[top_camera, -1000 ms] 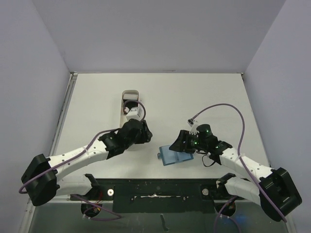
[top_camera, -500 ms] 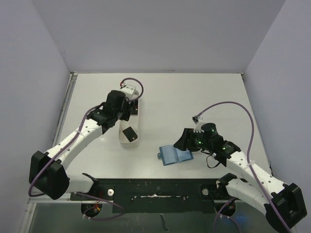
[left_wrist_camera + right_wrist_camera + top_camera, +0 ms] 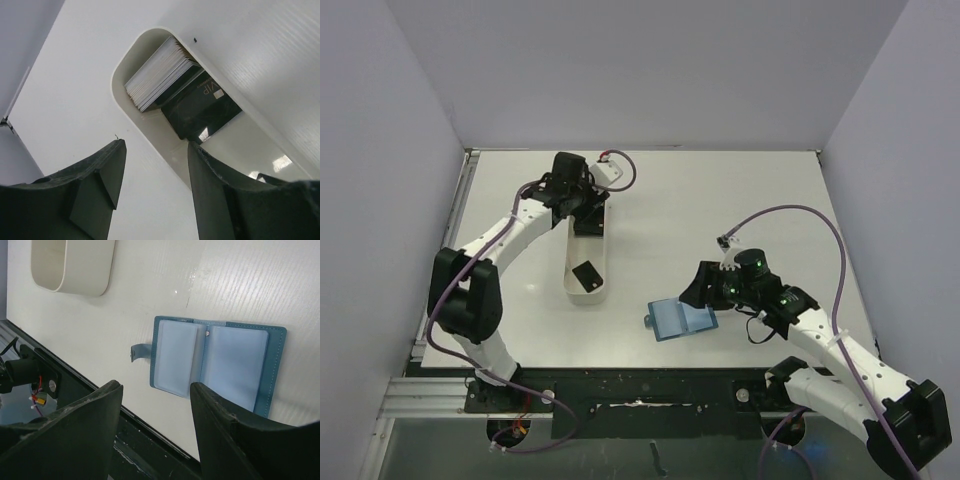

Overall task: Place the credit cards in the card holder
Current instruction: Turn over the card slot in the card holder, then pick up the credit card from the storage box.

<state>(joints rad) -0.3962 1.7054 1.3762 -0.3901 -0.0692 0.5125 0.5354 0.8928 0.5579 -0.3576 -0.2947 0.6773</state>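
The left gripper (image 3: 155, 150) hovered over the far end of the white tray (image 3: 122, 85), jaws apart and empty, with the stacked credit cards (image 3: 165, 75) just below. One loose card (image 3: 586, 272) lay at the tray's near end. This looked like the pick-up step: the next move called for descending and pinching one card's edge. The card holder (image 3: 235, 365) lay open beneath the right gripper (image 3: 156, 387), also wide and empty.

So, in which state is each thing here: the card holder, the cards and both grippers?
card holder: lying open, no card visible inside
credit cards: stacked at the far end of the tray
single card: flat at the tray's near end
left gripper: open, empty, over the credit cards
right gripper: open, empty, over the card holder
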